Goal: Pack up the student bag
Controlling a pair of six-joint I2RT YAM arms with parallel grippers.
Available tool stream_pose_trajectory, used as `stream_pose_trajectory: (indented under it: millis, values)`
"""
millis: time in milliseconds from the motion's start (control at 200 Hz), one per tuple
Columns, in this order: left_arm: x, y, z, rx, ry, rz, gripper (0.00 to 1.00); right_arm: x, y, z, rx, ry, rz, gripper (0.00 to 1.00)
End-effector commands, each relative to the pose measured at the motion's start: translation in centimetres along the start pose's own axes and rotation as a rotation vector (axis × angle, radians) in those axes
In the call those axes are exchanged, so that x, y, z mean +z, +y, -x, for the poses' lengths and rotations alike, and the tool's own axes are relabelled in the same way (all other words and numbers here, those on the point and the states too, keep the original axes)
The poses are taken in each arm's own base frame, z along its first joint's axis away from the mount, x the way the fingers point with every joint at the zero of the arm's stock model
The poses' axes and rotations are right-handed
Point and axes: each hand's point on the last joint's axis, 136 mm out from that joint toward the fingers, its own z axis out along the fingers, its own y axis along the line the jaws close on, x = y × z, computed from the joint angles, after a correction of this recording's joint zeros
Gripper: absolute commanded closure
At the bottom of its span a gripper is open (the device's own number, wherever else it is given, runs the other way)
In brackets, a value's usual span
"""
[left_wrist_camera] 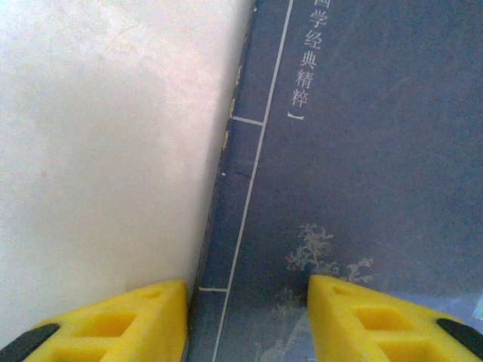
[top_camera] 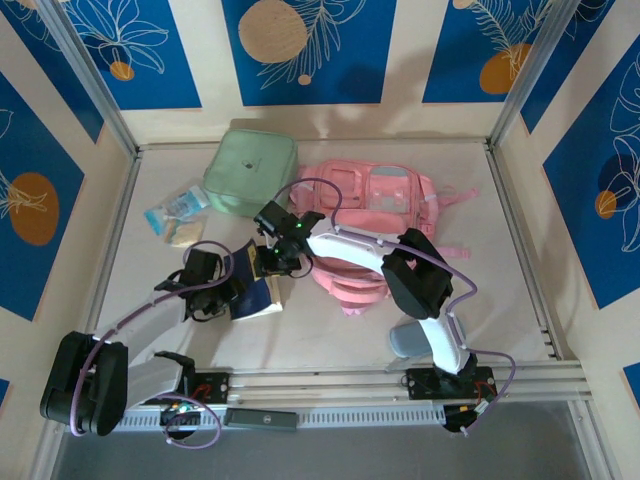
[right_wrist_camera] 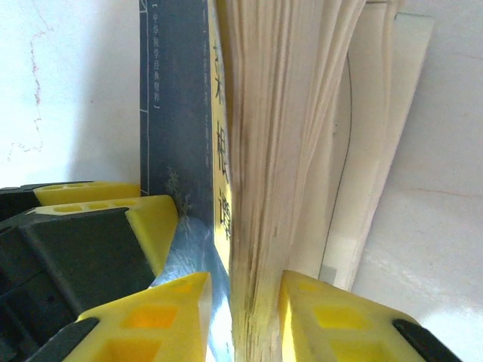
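Note:
The student bag, a large pink backpack, lies on the table right of centre, partly under my right arm. A dark blue book with Chinese lettering stands tilted on the table in front of the bag's left end. My right gripper is closing on the book, its fingers around its cover and page block from the edge. My left gripper is part shut. Its fingers straddle the spine edge of the book, one over the table and one against the cover. In the top view my left gripper and my right gripper meet at the book.
A mint green square zip case lies at the back, left of the bag. Small clear packets sit near the left wall. A metal frame and patterned walls close in the table on three sides.

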Motion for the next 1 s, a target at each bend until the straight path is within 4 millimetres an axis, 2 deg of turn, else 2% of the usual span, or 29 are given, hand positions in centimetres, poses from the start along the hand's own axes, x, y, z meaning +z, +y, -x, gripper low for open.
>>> stream_pose_trajectory:
  millis: [0, 155, 305, 565, 740, 865, 995]
  values:
    - [0.4, -2.8, -0.5, 0.029, 0.045, -0.129, 0.54, -0.3, 1.6, -0.3, -0.030, 0.017, 0.056, 0.75]
    - [0.2, -3.5, -0.3, 0.025, 0.045, -0.157, 0.54, -0.3, 1.9, -0.1, -0.047, 0.009, 0.063, 0.81]
    - [0.0, -3.7, -0.3, 0.026, 0.041, -0.163, 0.53, -0.6, 1.8, 0.1, -0.059, -0.002, 0.058, 0.90]
    - [-1.2, -4.1, 0.5, 0.051, 0.010, -0.155, 0.44, -2.9, 3.0, 0.7, -0.078, -0.056, 0.097, 1.00]
    - [-4.2, -4.8, 2.1, 0.102, -0.067, -0.139, 0.32, -5.7, 3.6, 0.8, -0.090, -0.103, 0.137, 1.00]
    - [-7.2, -6.0, 3.5, 0.142, -0.120, -0.166, 0.23, -8.3, 2.8, 0.9, -0.070, -0.146, 0.150, 1.00]
    - [-10.4, -8.5, 4.9, 0.184, -0.177, -0.263, 0.19, -11.9, 1.9, 0.8, -0.051, -0.208, 0.192, 1.00]
